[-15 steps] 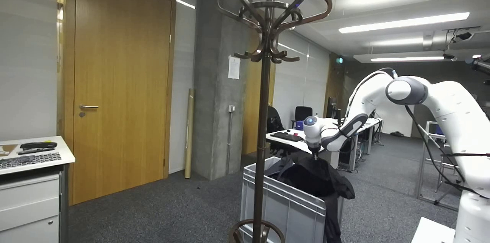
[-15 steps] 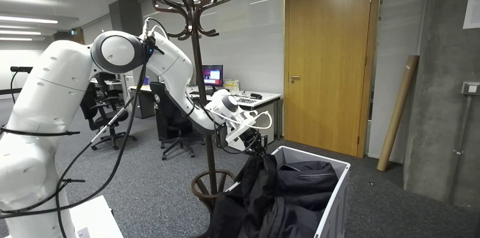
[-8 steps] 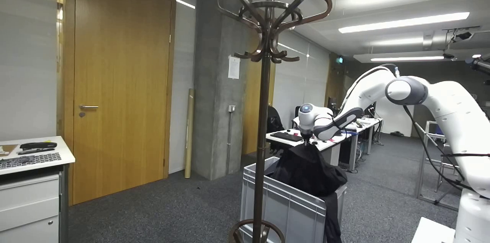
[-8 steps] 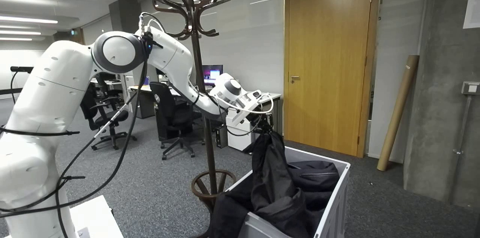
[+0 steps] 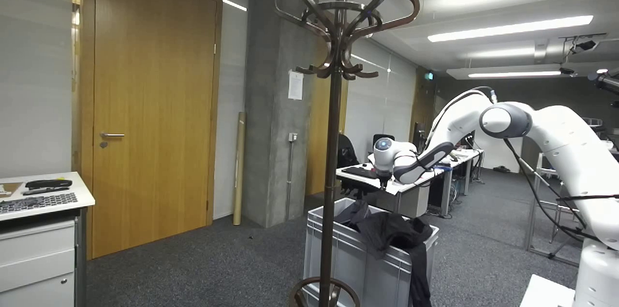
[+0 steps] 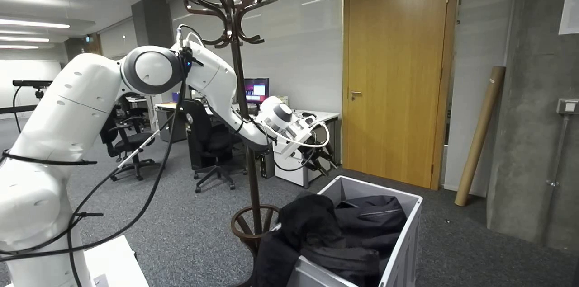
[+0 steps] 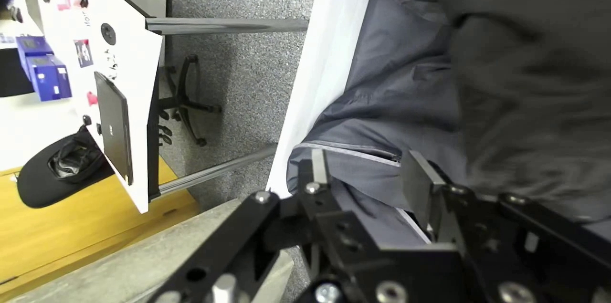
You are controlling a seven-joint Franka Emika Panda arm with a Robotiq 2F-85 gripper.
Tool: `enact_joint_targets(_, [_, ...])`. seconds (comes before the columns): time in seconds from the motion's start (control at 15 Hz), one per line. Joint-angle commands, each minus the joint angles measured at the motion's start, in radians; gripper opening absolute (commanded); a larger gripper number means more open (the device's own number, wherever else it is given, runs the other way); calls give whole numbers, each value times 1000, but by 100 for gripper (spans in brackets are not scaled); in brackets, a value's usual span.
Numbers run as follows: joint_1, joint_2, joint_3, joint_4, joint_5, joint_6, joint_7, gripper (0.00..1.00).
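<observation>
My gripper (image 7: 368,169) stands open above the grey bin (image 5: 341,249), with nothing between its fingers. In an exterior view the two fingers of the gripper (image 6: 329,167) are spread apart over the bin's near-arm side. Below it a black garment (image 6: 312,221) lies crumpled, partly inside the bin and partly hanging over its edge. A second dark garment with a pale zip line (image 6: 373,215) fills the far part of the bin. The wrist view has the zipped grey-looking cloth (image 7: 401,102) beyond the fingertips and darker cloth (image 7: 530,102) at right.
A dark wooden coat stand (image 5: 331,152) rises close beside the bin and, in an exterior view, stands behind the forearm (image 6: 246,160). A desk with a laptop (image 7: 114,126) and a chair base (image 7: 184,102) are past the bin's rim (image 7: 329,31). A cardboard tube (image 6: 479,138) leans by the pillar.
The gripper lifted the black garment up, then opened and let it go. The cloth has dropped back in a heap on the bin's edge. The gripper now hangs slightly lower than half a second ago.
</observation>
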Motion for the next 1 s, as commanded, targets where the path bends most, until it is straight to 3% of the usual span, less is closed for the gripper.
enact_joint_targets(0.0, [15,-17,-25,-56,-47,81,81,81])
enact_joint_targets(0.13, [11,-35,-17,-113,-37,132,93,96])
enact_joint_targets(0.2, [12,-44,-15,-148,-38,158,92,99])
enact_joint_targets(0.6, [-3,-94,25,-381,-14,367,-14,100])
enact_joint_targets(0.73, [-18,-101,62,-433,-7,386,-45,100])
enact_joint_targets(0.93, [23,-106,77,-464,-14,316,-24,100])
